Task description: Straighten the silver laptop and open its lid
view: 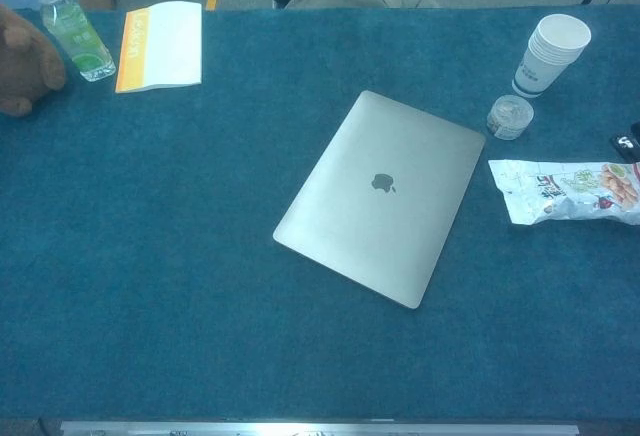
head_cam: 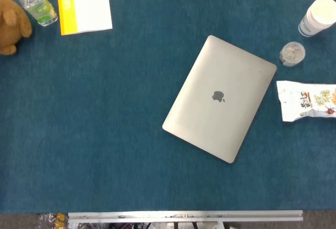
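Observation:
The silver laptop (head_cam: 220,99) lies shut on the blue table cloth, right of centre, turned at an angle so its long sides run diagonally. Its lid logo faces up. In the chest view the same laptop (view: 383,194) sits skewed in the middle right of the table. Neither of my hands shows in either view.
A stack of paper cups (head_cam: 318,17) and a small round container (head_cam: 292,53) stand at the far right, with a snack bag (head_cam: 307,100) below them. A white and yellow booklet (head_cam: 84,3), a water bottle (head_cam: 37,4) and a brown plush toy (head_cam: 11,25) sit far left.

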You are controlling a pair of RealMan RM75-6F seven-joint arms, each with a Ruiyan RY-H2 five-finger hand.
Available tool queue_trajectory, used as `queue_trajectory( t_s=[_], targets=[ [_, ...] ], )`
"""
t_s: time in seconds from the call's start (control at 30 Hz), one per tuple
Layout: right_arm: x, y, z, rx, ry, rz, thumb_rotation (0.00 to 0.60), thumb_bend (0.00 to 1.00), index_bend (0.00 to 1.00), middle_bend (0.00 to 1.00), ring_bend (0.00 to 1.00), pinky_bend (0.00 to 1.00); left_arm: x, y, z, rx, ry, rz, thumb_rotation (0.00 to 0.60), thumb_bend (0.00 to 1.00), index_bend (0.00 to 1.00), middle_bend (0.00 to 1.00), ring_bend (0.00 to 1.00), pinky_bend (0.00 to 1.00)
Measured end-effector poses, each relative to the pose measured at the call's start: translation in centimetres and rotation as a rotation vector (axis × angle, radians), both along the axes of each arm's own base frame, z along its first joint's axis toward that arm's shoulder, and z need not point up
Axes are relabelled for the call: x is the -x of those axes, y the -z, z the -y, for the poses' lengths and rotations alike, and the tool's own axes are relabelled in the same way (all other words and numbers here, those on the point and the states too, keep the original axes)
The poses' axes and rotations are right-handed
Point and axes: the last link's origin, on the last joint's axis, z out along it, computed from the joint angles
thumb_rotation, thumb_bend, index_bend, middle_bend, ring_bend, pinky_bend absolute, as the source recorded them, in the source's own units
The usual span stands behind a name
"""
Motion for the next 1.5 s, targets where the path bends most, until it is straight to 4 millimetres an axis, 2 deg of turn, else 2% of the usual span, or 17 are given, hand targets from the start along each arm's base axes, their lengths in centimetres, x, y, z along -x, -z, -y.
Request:
queue_trajectory(
  t_s=[0.5, 0.87, 1.13, 1.5],
  targets=[
    [-1.0, -0.1, 0.1, -0.015, -0.040, 0.004, 0.600, 0.14, 0.01, 0.09, 0.01, 0.17, 0.0, -0.3, 0.3, -0.004, 0.004, 0.007, 0.600, 0.25, 0.00, 0.00, 0.00, 0.04],
    [-3.7, 1.1, 1.2, -0.124, -0.175, 0.017, 0.600, 0.12, 0.01, 0.09, 0.01, 0.17, -0.2, -1.0, 0.5, -0.008, 0.007, 0.005, 0.600, 0.25, 0.00, 0.00, 0.00, 0.04],
    [-6.4, 3.9, 2.1, -0.308, -0.339, -0.019, 0.600, 0.00, 0.01, 0.09, 0.01, 0.17, -0.8, -1.2, 0.5, -0.003, 0.017, -0.004, 0.600, 0.25, 0.00, 0.00, 0.00, 0.04],
    [-9.6, 8.8, 1.9, -0.541, -0.523, -0.078, 0.600, 0.00, 0.01, 0.08, 0.00, 0.15, -1.1, -1.6, 1.1, -0.010, 0.012, -0.009, 0.600, 0.25, 0.00, 0.00, 0.00, 0.04]
  ],
)
